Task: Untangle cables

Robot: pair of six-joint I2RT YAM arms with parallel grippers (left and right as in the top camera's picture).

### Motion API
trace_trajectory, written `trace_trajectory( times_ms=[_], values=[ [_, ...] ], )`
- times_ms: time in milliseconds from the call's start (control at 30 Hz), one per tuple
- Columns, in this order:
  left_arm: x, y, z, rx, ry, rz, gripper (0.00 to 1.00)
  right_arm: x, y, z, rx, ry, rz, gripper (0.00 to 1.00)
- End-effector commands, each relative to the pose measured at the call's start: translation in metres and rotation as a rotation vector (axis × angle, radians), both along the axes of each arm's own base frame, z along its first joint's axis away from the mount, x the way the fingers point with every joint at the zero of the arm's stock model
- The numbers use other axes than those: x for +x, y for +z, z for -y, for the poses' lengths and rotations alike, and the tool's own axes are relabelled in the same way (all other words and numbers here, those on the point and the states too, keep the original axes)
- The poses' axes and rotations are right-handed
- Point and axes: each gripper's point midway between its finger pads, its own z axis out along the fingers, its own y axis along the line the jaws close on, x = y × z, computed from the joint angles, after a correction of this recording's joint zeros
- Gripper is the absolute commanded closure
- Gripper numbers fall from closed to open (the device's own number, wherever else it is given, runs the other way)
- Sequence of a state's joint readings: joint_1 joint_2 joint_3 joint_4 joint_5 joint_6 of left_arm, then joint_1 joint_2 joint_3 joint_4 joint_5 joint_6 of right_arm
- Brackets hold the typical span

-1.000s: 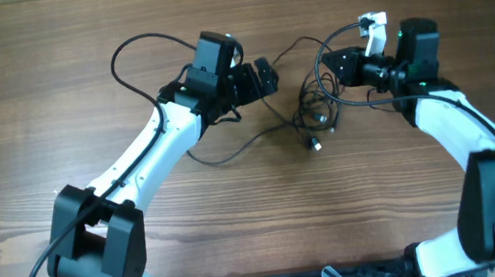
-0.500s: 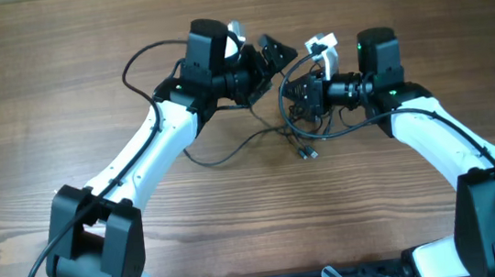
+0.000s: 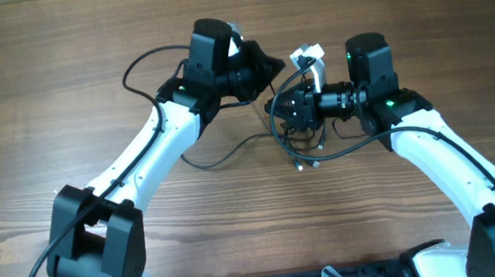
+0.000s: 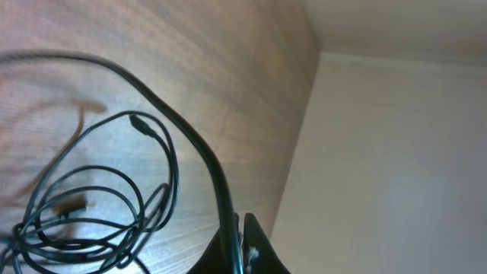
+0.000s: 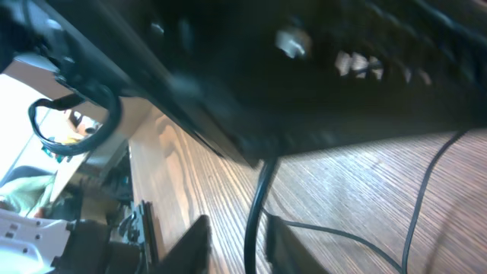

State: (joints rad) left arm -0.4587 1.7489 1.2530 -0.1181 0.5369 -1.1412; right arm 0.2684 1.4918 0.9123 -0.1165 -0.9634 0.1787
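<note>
We see both grippers meeting over the cables point(image 3: 300, 144) near the middle of the wooden table point(image 3: 37, 68).

On the left, the left gripper point(image 3: 264, 63) is closed, and in its wrist view the tips point(image 4: 242, 247) pinch one black cord that arcs away across the wood. Beside that cord lie several loose loops. Just right of it, in the overhead view, the cables form a small knotted bundle between and just below the two grippers, with one strand trailing left along the table. The right gripper point(image 3: 276, 110) has its jaws a little apart, and a cord runs between its fingers point(image 5: 199, 237). Its wrist camera, in a white mount point(image 3: 306, 57), sits above it, but we cannot read any print on the mount.
</note>
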Motion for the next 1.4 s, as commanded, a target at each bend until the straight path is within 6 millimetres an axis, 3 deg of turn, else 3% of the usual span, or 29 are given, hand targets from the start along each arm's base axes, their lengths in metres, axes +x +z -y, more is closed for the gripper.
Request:
trace_trajectory(
  times_ms=[0, 33, 167, 233, 500, 633, 767, 867, 1033, 1167, 1267, 1300, 1333, 1367],
  values=[
    [0.025, 0.03, -0.04, 0.011, 0.048, 0.131, 0.96, 0.017, -0.015, 0.021, -0.11, -0.177, -0.073, 0.0],
    [0.028, 0.037, -0.05, 0.001, 0.066, 0.143, 0.96, 0.022, -0.028, 0.031, -0.168, -0.251, -0.114, 0.0],
    [0.033, 0.065, -0.081, -0.028, 0.109, 0.184, 0.96, 0.033, -0.085, 0.109, -0.441, -0.803, -0.4, 0.0],
    [0.032, 0.071, -0.084, -0.016, 0.103, 0.218, 0.96, 0.03, -0.094, 0.121, -0.467, -0.894, -0.461, 0.0],
    [0.025, 0.074, -0.074, -0.014, 0.068, 0.236, 0.96, 0.039, -0.083, 0.084, -0.427, -0.789, -0.326, 0.0],
    [0.026, 0.074, -0.074, -0.015, 0.07, 0.238, 0.96, 0.043, -0.078, 0.048, -0.46, -0.62, -0.131, 0.01],
    [0.026, 0.075, -0.075, -0.016, 0.071, 0.241, 0.96, 0.048, -0.102, 0.011, -0.527, -0.467, 0.025, 0.02],
    [0.027, 0.075, -0.075, -0.013, 0.074, 0.241, 0.96, 0.061, -0.124, -0.001, -0.498, -0.47, 0.025, 0.04],
    [0.033, 0.074, -0.085, 0.001, 0.11, 0.245, 0.96, 0.077, -0.132, -0.018, -0.418, -0.465, 0.064, 0.21],
    [0.037, 0.074, -0.092, 0.003, 0.127, 0.245, 0.96, 0.085, -0.14, -0.024, -0.36, -0.509, 0.03, 0.23],
    [0.038, 0.074, -0.094, 0.003, 0.132, 0.245, 0.96, 0.084, -0.148, -0.029, -0.337, -0.513, -0.008, 0.33],
    [0.038, 0.074, -0.095, 0.004, 0.133, 0.245, 0.96, 0.084, -0.151, -0.03, -0.335, -0.508, -0.008, 0.44],
    [0.039, 0.074, -0.096, 0.005, 0.137, 0.246, 0.96, 0.083, -0.156, -0.031, -0.342, -0.505, -0.014, 0.62],
    [0.039, 0.074, -0.096, 0.008, 0.141, 0.247, 0.96, 0.082, -0.158, -0.031, -0.344, -0.506, -0.021, 0.7]
  ],
)
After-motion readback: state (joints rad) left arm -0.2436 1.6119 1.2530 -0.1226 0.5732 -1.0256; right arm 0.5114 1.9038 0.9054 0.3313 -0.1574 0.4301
